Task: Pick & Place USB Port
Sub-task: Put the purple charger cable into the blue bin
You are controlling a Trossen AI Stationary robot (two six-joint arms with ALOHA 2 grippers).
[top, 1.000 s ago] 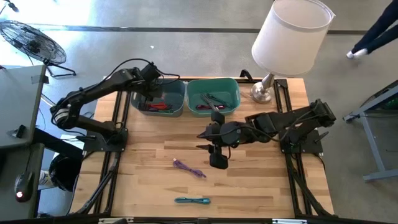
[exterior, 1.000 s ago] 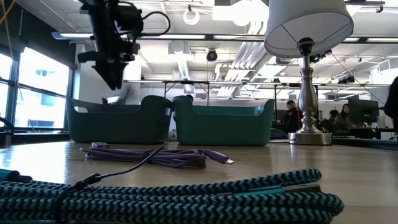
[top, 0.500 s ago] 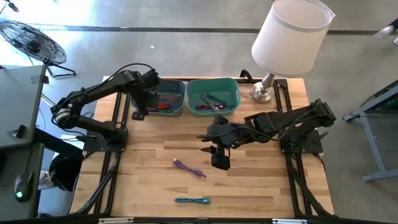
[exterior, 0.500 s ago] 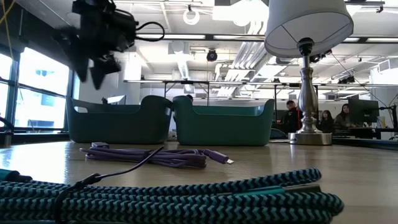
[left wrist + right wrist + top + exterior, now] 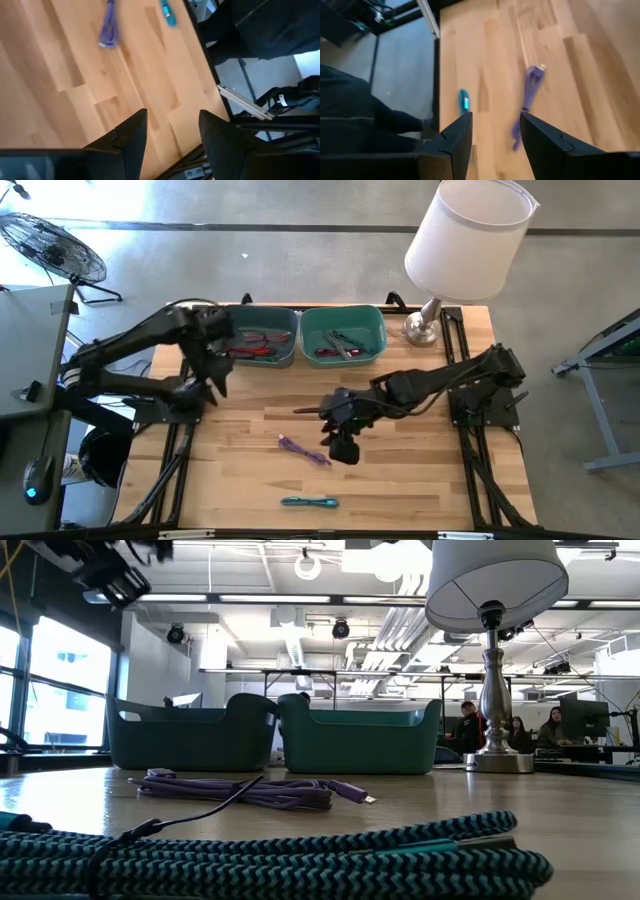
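Observation:
A coiled purple USB cable [image 5: 303,450] lies flat on the wooden table, also seen in the low view [image 5: 250,790] and both wrist views [image 5: 109,27] [image 5: 527,100]. A teal braided cable [image 5: 310,501] lies nearer the table's near edge [image 5: 300,850]. My left gripper [image 5: 213,375] [image 5: 170,117] is open and empty, above the table just near of the left bin. My right gripper [image 5: 318,415] [image 5: 495,122] is open and empty, hovering at mid-table, just far and right of the purple cable.
Two teal bins stand at the far edge: the left bin [image 5: 258,337] holds red and dark cables, the right bin [image 5: 343,335] holds red and dark ones. A lamp [image 5: 430,320] stands at the far right corner. People show in the room behind [image 5: 465,725].
My left gripper has drawn back from over the left bin, moving toward the table's near-left side and showing higher in the low view. My right gripper has shifted a little toward the table's left and near side, closer to the purple cable. The cables have stayed put.

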